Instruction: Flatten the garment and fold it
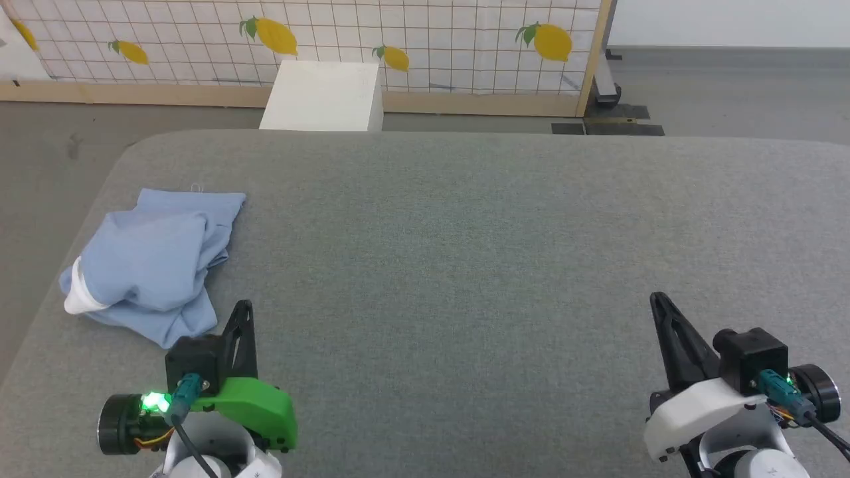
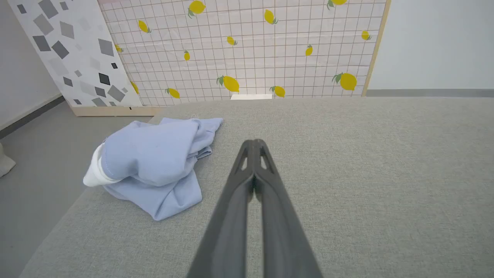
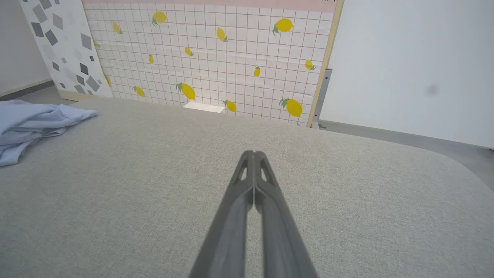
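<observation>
On the table [image 1: 465,219], the garment [image 1: 156,265] is lying bunched, awaiting flattening; left end effector [image 1: 244,309] and right end effector [image 1: 659,300] are hovering closed, empty.

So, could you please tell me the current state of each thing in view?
garment: crumpled in a heap, not flattened or folded, held by nothing.
left tool: shut, empty, to the right of the garment.
right tool: shut, empty, far from the garment.
table: grey top, garment lying near its left edge.
</observation>
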Controlling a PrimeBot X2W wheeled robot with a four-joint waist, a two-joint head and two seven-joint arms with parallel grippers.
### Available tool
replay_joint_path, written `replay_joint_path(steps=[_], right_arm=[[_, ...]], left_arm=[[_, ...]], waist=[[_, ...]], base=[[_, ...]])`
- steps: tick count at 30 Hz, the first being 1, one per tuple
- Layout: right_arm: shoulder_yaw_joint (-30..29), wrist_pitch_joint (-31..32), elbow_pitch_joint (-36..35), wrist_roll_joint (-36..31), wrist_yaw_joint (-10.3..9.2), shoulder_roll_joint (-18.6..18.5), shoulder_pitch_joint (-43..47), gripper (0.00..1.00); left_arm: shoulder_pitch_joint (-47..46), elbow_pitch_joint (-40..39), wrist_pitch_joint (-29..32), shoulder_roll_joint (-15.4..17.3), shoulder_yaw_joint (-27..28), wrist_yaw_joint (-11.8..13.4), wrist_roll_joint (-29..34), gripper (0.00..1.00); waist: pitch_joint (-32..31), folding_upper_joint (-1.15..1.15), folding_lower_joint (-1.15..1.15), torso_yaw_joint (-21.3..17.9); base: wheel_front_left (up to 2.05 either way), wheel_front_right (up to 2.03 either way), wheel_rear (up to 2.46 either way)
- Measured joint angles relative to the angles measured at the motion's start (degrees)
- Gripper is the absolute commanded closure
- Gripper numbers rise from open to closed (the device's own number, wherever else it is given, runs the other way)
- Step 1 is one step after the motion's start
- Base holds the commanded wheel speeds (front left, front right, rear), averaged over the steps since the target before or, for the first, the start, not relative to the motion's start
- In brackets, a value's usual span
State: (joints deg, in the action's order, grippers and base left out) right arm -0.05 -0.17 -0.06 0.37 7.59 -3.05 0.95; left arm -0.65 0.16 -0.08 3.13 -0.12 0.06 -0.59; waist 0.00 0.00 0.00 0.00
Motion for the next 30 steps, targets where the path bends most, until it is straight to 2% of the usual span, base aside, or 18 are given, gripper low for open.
replay_joint_path(steps=[30], right_arm=[[0.0,0.0,0.0,0.0,0.00,0.0,0.0,1.00]], left_arm=[[0.0,0.0,0.0,0.0,0.0,0.0,0.0,1.00]], waist=[[0.0,0.00,0.00,0.0]], base=[[0.00,0.00,0.00]])
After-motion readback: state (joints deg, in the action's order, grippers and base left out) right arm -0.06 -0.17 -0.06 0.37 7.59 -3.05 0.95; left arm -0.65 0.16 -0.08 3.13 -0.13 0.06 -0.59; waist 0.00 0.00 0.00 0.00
